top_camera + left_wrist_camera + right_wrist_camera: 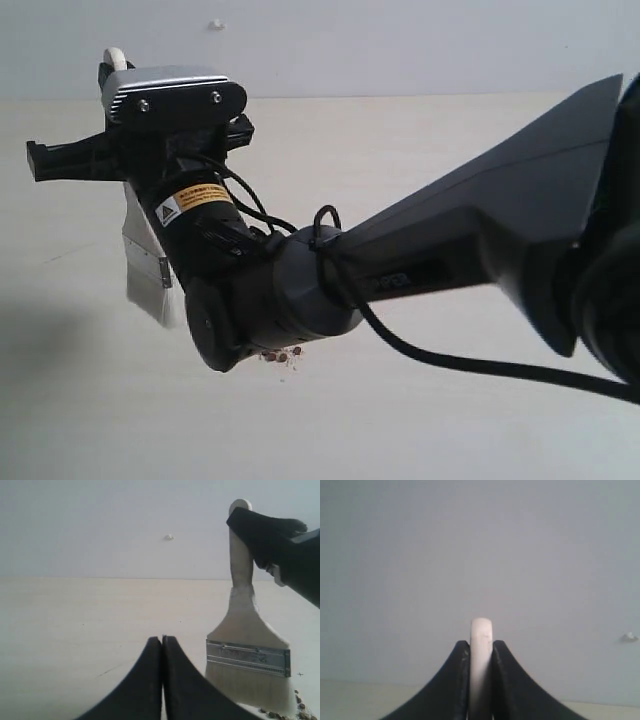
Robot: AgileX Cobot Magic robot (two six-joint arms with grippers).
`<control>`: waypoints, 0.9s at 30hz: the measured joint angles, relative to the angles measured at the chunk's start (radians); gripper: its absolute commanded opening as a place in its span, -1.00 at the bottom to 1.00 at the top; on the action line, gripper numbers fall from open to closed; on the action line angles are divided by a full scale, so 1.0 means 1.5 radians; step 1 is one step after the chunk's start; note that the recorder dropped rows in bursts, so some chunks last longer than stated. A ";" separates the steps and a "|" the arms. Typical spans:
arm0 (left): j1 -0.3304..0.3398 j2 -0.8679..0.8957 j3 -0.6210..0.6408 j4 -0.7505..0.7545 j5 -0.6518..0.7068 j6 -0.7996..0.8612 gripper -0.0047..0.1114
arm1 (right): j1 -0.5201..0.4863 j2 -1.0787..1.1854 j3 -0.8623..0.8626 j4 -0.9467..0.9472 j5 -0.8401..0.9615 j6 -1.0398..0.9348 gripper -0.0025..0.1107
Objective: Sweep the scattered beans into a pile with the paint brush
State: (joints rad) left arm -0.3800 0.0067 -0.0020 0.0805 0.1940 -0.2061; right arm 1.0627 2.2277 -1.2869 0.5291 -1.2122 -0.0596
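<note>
Pale tabletop under a blank grey wall, and we've got the brush standing upright, bristles down above the surface. Our right jaws are clamped on the top of its handle. Our left jaws are pressed together, holding nothing, near the brush. Beans lie a little way off from the bristle edge. We judge this is the sweeping step. Next we need a low, steady drag that keeps the bristles on the tabletop and herds the beans toward one heap.
</note>
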 measured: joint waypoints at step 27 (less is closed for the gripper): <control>0.000 0.000 0.000 0.000 0.000 0.000 -0.92 | -0.030 0.088 -0.050 0.149 -0.001 -0.144 -0.96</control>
State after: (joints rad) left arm -0.3800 0.0067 -0.0020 0.0805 0.1940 -0.2061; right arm 1.0175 2.3592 -1.3620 0.7531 -1.2138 -0.2761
